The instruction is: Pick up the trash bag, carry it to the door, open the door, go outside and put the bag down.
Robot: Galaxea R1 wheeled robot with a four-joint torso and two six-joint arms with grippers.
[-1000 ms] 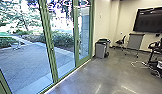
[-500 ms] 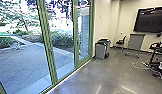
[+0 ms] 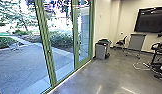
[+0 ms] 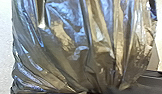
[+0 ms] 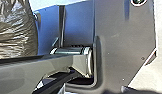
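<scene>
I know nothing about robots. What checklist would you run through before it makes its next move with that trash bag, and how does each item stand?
1. Trash bag with the robot: ok, it shows large in front of the left wrist camera.
2. Bag held securely: cannot tell; its folds draw together, but the hold itself is unclear.
3. Glass doors open for going out: not ok, they look shut.
4. Paved yard in sight: ok, beyond the glass.
5. Gray bin upright: ok, near the doors' far end.
6. Metal-legged stand away from the doors: ok.
</scene>
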